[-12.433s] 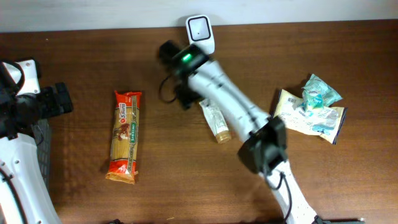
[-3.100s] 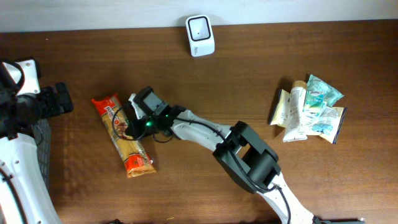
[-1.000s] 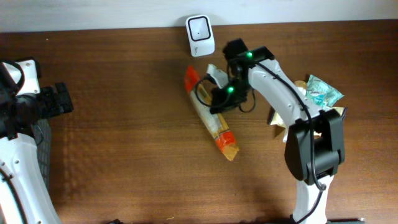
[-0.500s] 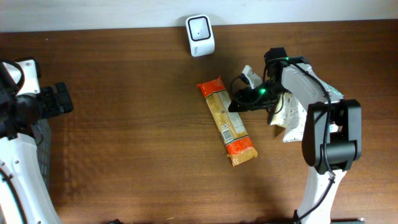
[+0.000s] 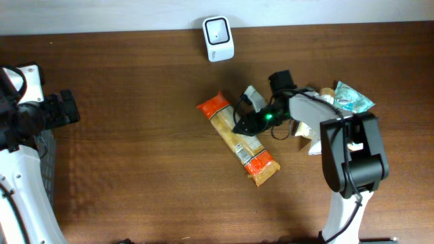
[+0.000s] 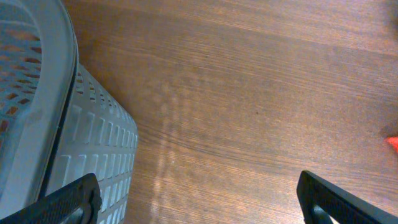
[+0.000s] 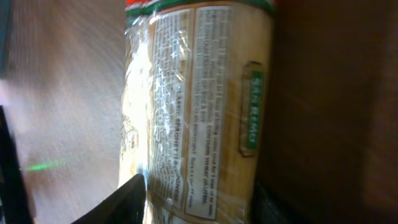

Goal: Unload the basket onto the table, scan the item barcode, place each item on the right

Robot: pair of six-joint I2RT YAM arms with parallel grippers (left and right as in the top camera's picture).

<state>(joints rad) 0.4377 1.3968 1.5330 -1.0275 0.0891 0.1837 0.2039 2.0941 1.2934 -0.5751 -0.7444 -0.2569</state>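
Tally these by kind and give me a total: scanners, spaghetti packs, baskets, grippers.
scanner: 1
spaghetti pack: 1
basket: 1
grippers: 2 (left gripper, right gripper)
Total: 5

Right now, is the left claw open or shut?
Open. In the left wrist view, the left claw shows its fingertips far apart at the bottom corners, only table between them.
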